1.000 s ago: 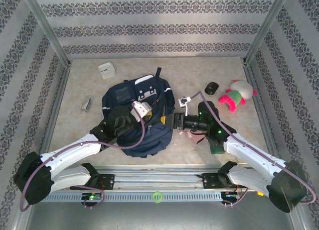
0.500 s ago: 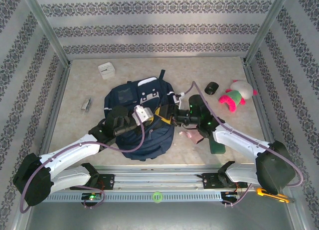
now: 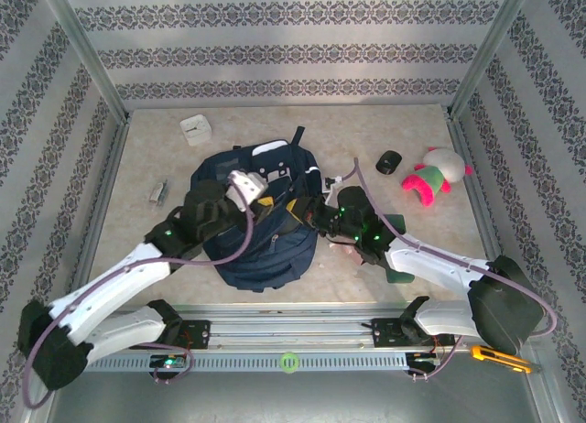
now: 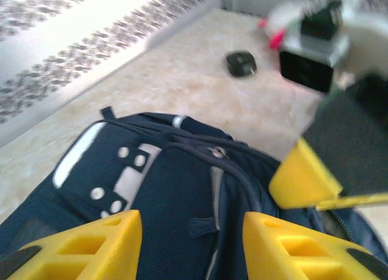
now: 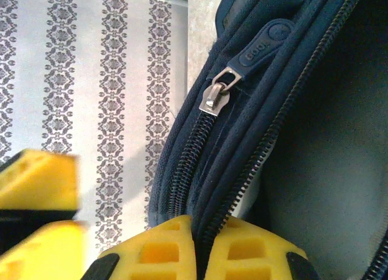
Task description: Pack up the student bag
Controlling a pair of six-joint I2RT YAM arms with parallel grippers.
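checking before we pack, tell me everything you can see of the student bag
The student bag is a navy fabric backpack lying front-up mid-table, top end away from the arms. Near the top sit a grey-white patch with round studs and a carry loop. Its zips have metal sliders; one carries a navy rubber puller. One zip looks parted onto a dark inside. The right gripper has its fingers closed on a zip edge; the left gripper hovers open above.
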